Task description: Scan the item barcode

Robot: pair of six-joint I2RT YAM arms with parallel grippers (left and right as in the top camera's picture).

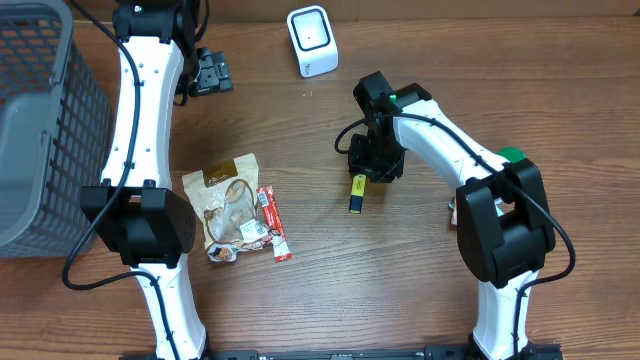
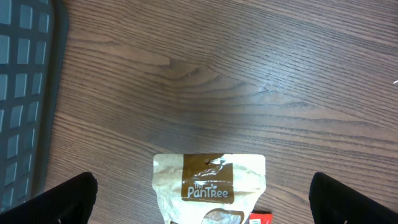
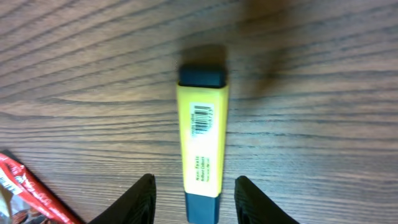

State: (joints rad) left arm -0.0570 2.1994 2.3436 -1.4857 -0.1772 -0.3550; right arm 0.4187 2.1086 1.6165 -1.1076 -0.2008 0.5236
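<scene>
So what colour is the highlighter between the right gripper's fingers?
Yellow highlighter with dark ends; clearest in the right wrist view.

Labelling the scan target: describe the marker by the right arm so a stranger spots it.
On the wooden table, look near the centre, under the right gripper. There lies a yellow highlighter with dark ends, barcode sticker up. Its neighbours to the left, a brown snack pouch and a red wrapper, are flat packets.

Lighting: bright, even, from above. Shadows: soft, short, toward 12 o'clock off the highlighter (image 3: pixel 200 134). Focus: right wrist view slightly soft.
</scene>
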